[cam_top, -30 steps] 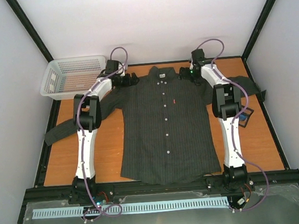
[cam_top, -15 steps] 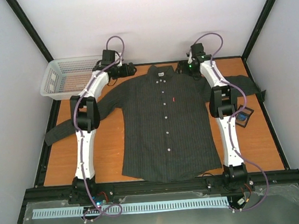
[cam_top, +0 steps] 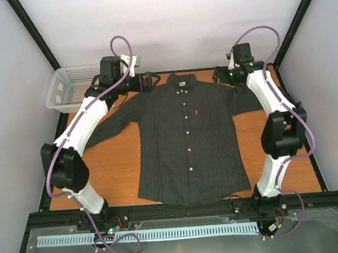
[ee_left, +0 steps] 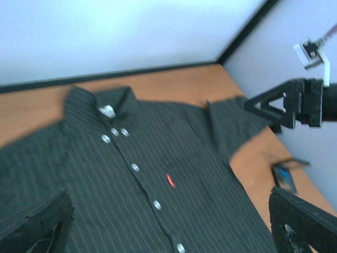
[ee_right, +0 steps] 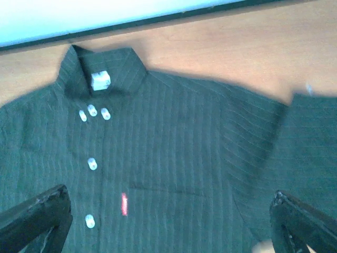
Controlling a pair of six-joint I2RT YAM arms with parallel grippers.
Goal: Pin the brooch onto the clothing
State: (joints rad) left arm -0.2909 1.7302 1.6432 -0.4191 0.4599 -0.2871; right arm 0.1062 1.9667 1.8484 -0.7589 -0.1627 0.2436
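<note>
The dark pinstriped shirt point(cam_top: 188, 142) lies flat and face up on the orange table, collar at the far side. Its white buttons and red chest tag point(cam_top: 196, 113) show. My left gripper point(cam_top: 147, 81) hovers open and empty above the shirt's left shoulder. My right gripper point(cam_top: 219, 75) hovers open and empty above the other shoulder. The left wrist view shows the shirt point(ee_left: 131, 200), the tag point(ee_left: 170, 180) and a small dark square with a blue centre point(ee_left: 286, 176), apparently the brooch, on the table right of the shirt. The top view hides it behind the right arm. The right wrist view shows collar, shirt point(ee_right: 174, 158) and tag point(ee_right: 124, 203).
A white mesh basket point(cam_top: 71, 87) stands at the far left corner. The shirt's sleeves spread out to both sides under the arms. One finger of the right gripper point(ee_left: 274, 103) shows in the left wrist view. White walls close the far side.
Both grippers have risen. Both elbows have swung outward, and the right elbow now covers the brooch in the top view. The shirt sits slightly farther back.
</note>
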